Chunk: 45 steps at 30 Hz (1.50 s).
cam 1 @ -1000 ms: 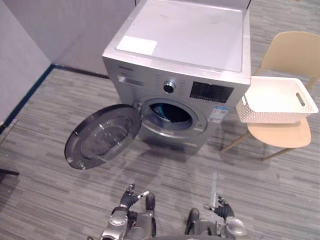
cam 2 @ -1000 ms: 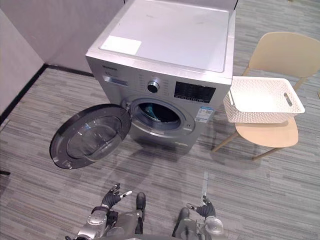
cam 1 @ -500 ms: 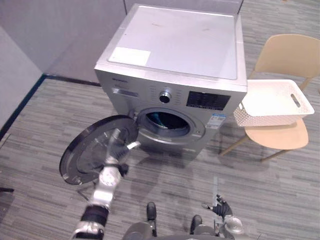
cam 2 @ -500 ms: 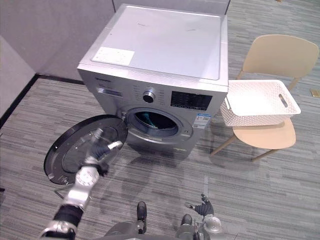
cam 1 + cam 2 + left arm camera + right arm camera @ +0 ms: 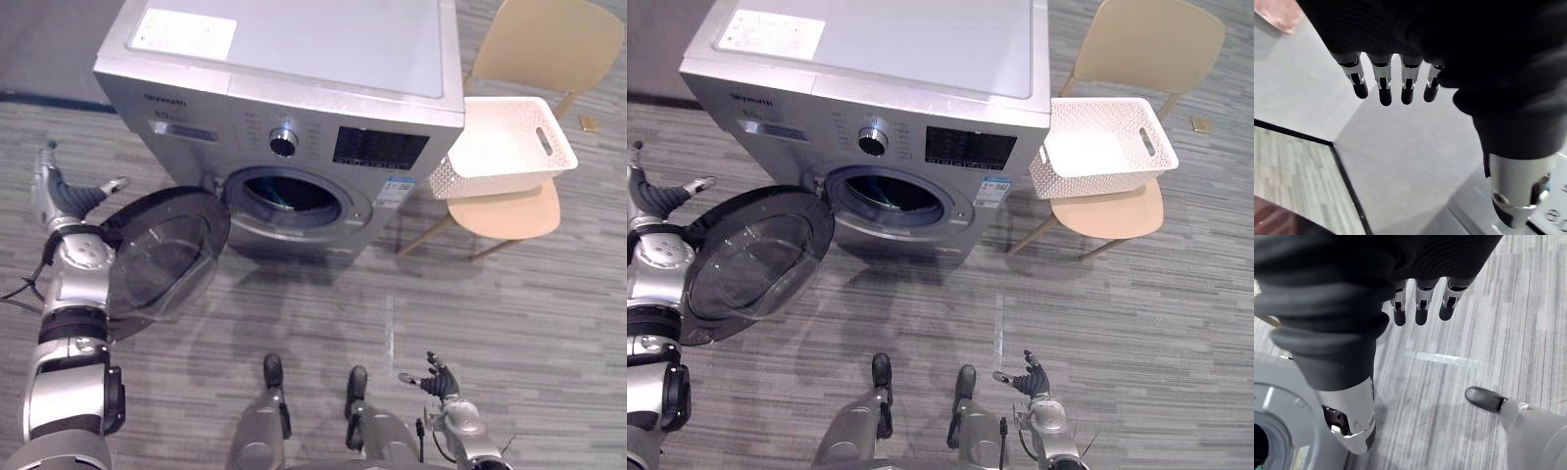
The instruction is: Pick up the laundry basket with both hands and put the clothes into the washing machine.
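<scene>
While door [image 5: 162, 259] gapes: left hand [image 5: 69, 201] near its rim, fingers wide, empty.
Right hand [image 5: 438, 384]: low, fingers loose.
Next: probably push door shut.

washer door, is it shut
No, the door stands wide open, hinged out to the side of the washer, leaving the drum opening uncovered.

Cut off by the top edge: washing machine [image 5: 294, 49] back and chair [image 5: 534, 39] backrest. Too dark inside the drum [image 5: 291, 196] to tell its contents.
</scene>
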### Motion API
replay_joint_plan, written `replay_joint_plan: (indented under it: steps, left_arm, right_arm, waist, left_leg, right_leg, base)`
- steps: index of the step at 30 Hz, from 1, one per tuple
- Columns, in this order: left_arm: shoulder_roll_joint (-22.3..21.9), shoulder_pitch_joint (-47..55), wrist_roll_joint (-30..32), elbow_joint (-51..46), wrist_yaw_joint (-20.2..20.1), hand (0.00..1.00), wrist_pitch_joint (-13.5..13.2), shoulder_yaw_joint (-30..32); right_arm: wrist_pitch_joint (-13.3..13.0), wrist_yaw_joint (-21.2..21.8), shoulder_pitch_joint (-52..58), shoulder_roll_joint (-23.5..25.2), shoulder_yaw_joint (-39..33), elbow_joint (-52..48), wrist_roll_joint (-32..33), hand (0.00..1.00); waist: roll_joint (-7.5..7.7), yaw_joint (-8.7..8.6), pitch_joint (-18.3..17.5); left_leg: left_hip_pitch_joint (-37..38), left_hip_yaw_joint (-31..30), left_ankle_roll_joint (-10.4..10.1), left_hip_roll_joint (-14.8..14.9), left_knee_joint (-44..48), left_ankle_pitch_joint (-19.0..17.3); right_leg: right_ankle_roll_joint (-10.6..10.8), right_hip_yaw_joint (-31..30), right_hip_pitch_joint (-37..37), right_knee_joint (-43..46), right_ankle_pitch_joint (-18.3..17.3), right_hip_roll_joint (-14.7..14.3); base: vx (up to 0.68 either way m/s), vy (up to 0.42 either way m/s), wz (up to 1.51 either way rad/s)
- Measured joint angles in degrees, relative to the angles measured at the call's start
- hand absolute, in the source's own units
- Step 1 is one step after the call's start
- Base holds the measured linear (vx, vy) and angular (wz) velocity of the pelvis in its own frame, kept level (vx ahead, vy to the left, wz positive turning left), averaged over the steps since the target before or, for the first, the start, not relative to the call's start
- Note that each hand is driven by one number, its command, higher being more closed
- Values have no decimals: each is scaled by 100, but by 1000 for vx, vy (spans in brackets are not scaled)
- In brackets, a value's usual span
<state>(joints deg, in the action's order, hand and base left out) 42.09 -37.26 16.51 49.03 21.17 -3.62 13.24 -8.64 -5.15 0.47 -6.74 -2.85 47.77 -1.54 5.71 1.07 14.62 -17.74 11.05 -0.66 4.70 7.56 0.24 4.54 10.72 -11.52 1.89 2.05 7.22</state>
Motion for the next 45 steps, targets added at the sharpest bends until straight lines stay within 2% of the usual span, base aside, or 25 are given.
replay_joint_plan:
  steps: [2,6,7,9,11,14,16,18,20,23,24,25,27,29,33,35,38,41,43,44,45]
  left_arm:
    - [117,-61,-29,153,-166,0,76,331]
    - [122,-174,-125,474,-402,0,103,846]
    - [121,-163,-146,580,-495,0,114,1079]
    - [119,-91,-237,743,-630,0,124,1533]
    - [60,208,-376,1005,-856,0,109,2277]
    - [-247,496,-569,1068,-984,0,31,2743]
    - [-626,698,-747,1083,-1026,0,-60,2893]
    - [-976,927,-1046,937,-1032,0,-142,2890]
    - [-1368,1280,-1314,696,-992,0,-200,2658]
    - [-1913,1820,-1360,380,-934,0,-204,1524]
    - [-2064,1928,-1373,282,-862,0,-216,1323]
    - [-2404,2114,-1418,37,-824,0,-227,968]
    - [-2817,2422,-1447,-404,-821,0,-218,236]
    - [-3181,2752,-1474,-971,-841,0,-160,-865]
    - [-3548,2703,-1478,-1263,-998,0,-4,-2192]
    - [-3688,2334,-1467,-1272,-1228,0,0,-2816]
    - [-3932,1355,-1474,-937,-1240,0,-16,-3052]
    - [-3929,361,-1479,2,-1194,0,-52,-2693]
    - [-3547,-553,-1461,915,-1087,0,66,-2214]
    - [-3319,-832,-1456,1141,-1090,0,101,-2129]
    - [-2811,-1315,-1406,1449,-1098,0,145,-2036]
  right_arm:
    - [-11,39,19,14,94,-241,117,0]
    - [-22,47,186,19,90,-550,278,0]
    - [-21,51,257,22,86,-622,321,0]
    - [-21,64,328,35,76,-687,323,0]
    - [-19,167,370,103,49,-825,325,0]
    - [-7,195,369,143,43,-875,324,0]
    - [0,254,363,156,44,-878,318,0]
    - [5,273,304,166,58,-855,299,0]
    - [0,270,143,136,46,-638,269,0]
    - [11,266,-69,-53,54,-172,187,0]
    - [16,260,-108,-84,51,-83,153,0]
    - [16,252,-125,-152,51,29,101,0]
    - [19,250,-124,-188,51,116,80,0]
    - [19,250,-129,-140,58,143,37,0]
    - [29,228,-214,-117,57,150,35,0]
    - [40,223,-282,-94,77,151,40,0]
    - [58,214,-319,-111,107,151,41,0]
    - [123,217,-541,-124,117,154,47,0]
    - [119,245,-778,-319,169,162,102,0]
    - [117,254,-839,-391,166,151,110,0]
    - [114,258,-935,-478,163,141,132,0]
  waist:
    - [24,53,94]
    - [34,224,200]
    - [59,302,246]
    - [79,305,262]
    - [132,307,304]
    - [133,344,304]
    - [120,468,310]
    - [105,483,317]
    - [76,480,315]
    - [-80,462,262]
    - [-113,457,243]
    - [-190,452,199]
    - [-298,426,135]
    - [-319,406,74]
    - [-330,177,-33]
    - [-372,-28,-123]
    - [-422,-117,-148]
    - [-452,-333,-128]
    - [-443,-508,-12]
    - [-425,-543,55]
    - [-351,-614,183]
  left_leg:
    - [-295,-7,-76,186,367,-142]
    - [-579,-24,-121,423,662,-205]
    - [-593,-13,-170,489,729,-228]
    - [-681,-47,-202,568,852,-254]
    - [-724,-92,-249,654,943,-302]
    - [-740,-118,-270,670,965,-328]
    - [-706,-87,-282,681,987,-363]
    - [-597,-95,-284,651,956,-365]
    - [-409,-90,-284,595,900,-364]
    - [-277,-156,-248,408,660,-280]
    - [-238,-157,-229,351,572,-228]
    - [-173,-176,-184,240,385,-113]
    - [-79,-239,-124,96,141,35]
    - [44,-270,-58,-45,-83,167]
    - [214,-236,63,-224,-376,339]
    - [318,-120,99,-324,-541,392]
    - [452,124,100,-381,-778,429]
    - [436,391,97,-382,-923,490]
    - [322,742,99,-363,-936,494]
    - [272,841,101,-346,-924,493]
    - [138,986,127,-302,-873,510]
  right_leg:
    - [-77,2,-138,9,55,-126]
    - [-146,27,-290,5,61,-312]
    - [-166,28,-289,5,48,-365]
    - [-204,64,-288,6,23,-438]
    - [-230,99,-287,5,2,-512]
    - [-242,141,-284,8,-18,-529]
    - [-248,130,-272,50,-61,-529]
    - [-224,155,-223,172,-160,-489]
    - [-191,168,-144,369,-302,-419]
    - [-118,218,-133,511,-406,-251]
    - [-103,224,-134,511,-402,-213]
    - [-68,270,-124,504,-395,-119]
    - [-16,339,-82,481,-380,-21]
    - [43,362,-27,468,-353,85]
    - [179,334,36,378,-260,199]
    - [243,252,17,359,-198,280]
    - [232,2,-20,166,-32,297]
    - [182,-244,-230,69,118,285]
    - [211,-627,-510,-24,328,249]
    - [206,-734,-601,-71,417,224]
    - [217,-896,-734,-188,576,176]
  base:
    - [-101,-55,-12]
    - [-53,-88,-11]
    - [7,-94,-6]
    - [21,-80,-2]
    - [48,-71,-4]
    - [54,-33,3]
    - [51,-13,-3]
    - [30,1,9]
    - [7,13,15]
    - [-21,38,20]
    - [-8,69,24]
    - [-4,72,25]
    - [8,80,30]
    - [1,89,20]
    - [-25,98,4]
    - [-47,97,-17]
    - [-51,83,-42]
    - [-52,41,-57]
    - [-13,0,-81]
    - [-13,-18,-79]
    - [-17,-41,-63]
